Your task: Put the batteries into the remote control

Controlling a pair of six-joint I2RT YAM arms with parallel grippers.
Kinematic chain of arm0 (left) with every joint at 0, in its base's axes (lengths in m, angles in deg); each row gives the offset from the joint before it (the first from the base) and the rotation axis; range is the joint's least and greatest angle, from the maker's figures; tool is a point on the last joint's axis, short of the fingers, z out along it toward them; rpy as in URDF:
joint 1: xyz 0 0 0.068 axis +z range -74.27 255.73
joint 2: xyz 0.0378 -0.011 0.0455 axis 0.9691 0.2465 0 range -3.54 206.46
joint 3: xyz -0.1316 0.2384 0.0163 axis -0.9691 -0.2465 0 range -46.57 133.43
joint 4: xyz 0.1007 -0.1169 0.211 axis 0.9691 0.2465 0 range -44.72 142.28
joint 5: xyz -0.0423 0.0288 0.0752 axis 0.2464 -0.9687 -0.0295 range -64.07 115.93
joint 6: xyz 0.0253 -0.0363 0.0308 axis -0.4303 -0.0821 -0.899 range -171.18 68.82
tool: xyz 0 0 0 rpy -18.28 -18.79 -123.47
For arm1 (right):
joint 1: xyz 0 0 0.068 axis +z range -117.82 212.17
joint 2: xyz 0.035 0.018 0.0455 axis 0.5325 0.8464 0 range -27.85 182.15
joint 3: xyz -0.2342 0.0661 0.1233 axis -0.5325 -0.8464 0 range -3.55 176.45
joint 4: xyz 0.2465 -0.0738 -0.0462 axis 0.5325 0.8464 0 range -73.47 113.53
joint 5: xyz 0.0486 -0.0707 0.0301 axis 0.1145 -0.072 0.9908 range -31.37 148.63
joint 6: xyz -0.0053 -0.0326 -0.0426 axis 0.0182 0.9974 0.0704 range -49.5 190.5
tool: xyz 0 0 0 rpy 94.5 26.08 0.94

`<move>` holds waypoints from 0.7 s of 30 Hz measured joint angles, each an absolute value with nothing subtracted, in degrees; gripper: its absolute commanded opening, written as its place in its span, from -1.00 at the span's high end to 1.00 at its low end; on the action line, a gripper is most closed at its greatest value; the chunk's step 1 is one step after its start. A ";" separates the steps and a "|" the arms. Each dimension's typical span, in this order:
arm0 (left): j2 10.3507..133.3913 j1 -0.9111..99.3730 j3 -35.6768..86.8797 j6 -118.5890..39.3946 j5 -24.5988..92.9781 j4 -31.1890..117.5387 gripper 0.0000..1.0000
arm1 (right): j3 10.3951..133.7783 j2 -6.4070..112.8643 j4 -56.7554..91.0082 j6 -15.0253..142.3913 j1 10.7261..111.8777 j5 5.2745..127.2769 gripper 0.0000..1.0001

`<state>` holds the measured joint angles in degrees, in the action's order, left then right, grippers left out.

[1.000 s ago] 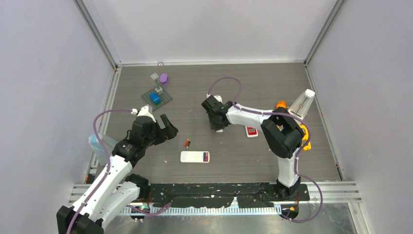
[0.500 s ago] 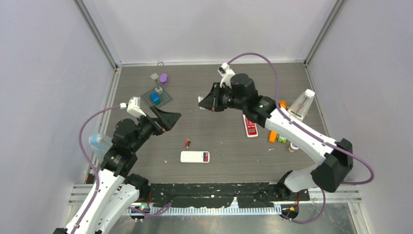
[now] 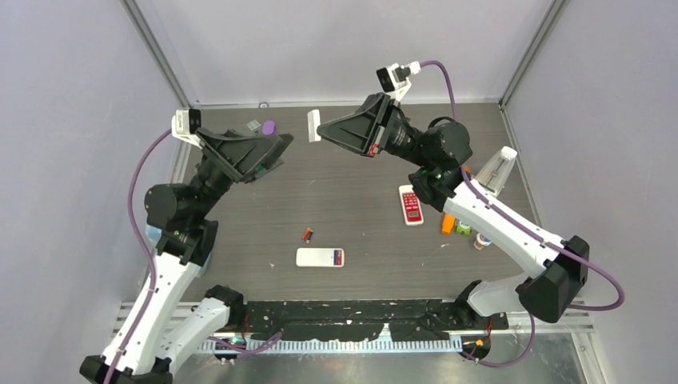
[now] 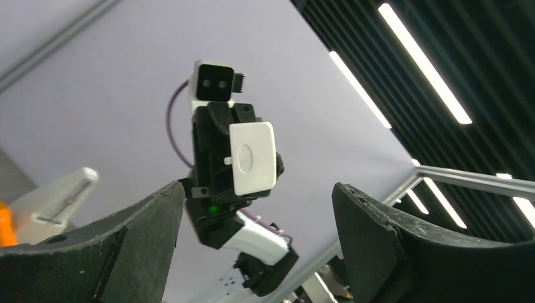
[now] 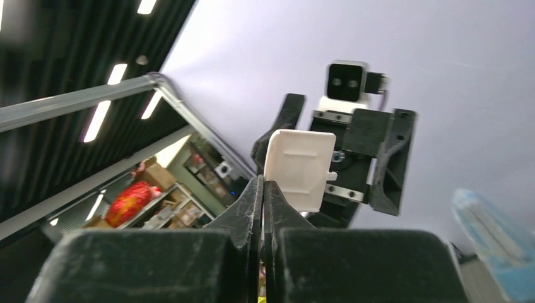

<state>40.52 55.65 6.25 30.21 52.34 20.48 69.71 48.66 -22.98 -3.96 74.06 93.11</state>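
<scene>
The left gripper [image 3: 272,156] hangs high over the table's left rear, its black fingers spread wide with nothing between them; a purple cap [image 3: 269,126] and a small grey cube [image 3: 253,125] sit by the back wall. Two tiny red-orange and dark batteries lie side by side mid-table, well apart from both grippers; just nearer the arms lies a flat white remote [image 3: 318,257], with red and blue showing at its right end. The right gripper [image 3: 321,128], also aloft, is clenched on a thin white plastic cover [image 3: 314,126] with a small tab; a second remote [image 3: 411,205] with red buttons lies further right. The table [image 3: 368,240] is dark grey wood-grain; pale lilac walls and aluminium posts enclose it.
</scene>
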 measured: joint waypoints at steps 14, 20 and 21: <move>48.47 54.06 12.37 45.66 54.55 8.22 -0.45 | 77.68 53.36 -35.98 -15.00 77.50 93.27 0.89; 48.60 54.04 12.50 46.93 54.72 7.06 -0.38 | 77.68 54.89 -35.13 -15.37 78.26 93.27 0.90; 48.71 54.04 12.52 47.23 54.81 6.80 -0.33 | 77.68 55.11 -34.89 -15.39 78.33 93.27 0.89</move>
<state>48.71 54.04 12.52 47.23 54.81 6.80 77.68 55.11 -34.89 -15.39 78.33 93.27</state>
